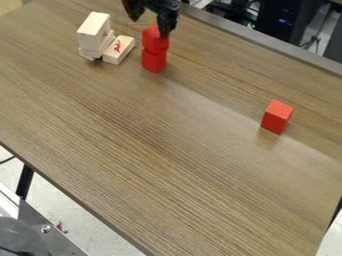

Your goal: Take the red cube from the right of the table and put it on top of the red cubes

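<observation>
Red cube for stacking: one piece loose, stack of two, cube unplaced.
Loose red cube (276, 117): on the right part of the wooden bench (167, 135), well apart from the stack. Red stack: upper cube (155, 42) on lower cube (153, 61), upright, beside the pale wooden blocks (95, 31). Hand (149, 26): black, at the top edge by the stack, fingers spread, nothing pinched. Done: by appearance, none of the transfer. Left: grasp, lift, carry, set down on the upper cube. Obscured: part of the upper cube, behind one finger; whether that finger touches it, cannot tell. Cut off: the arm, at the top edge.
</observation>
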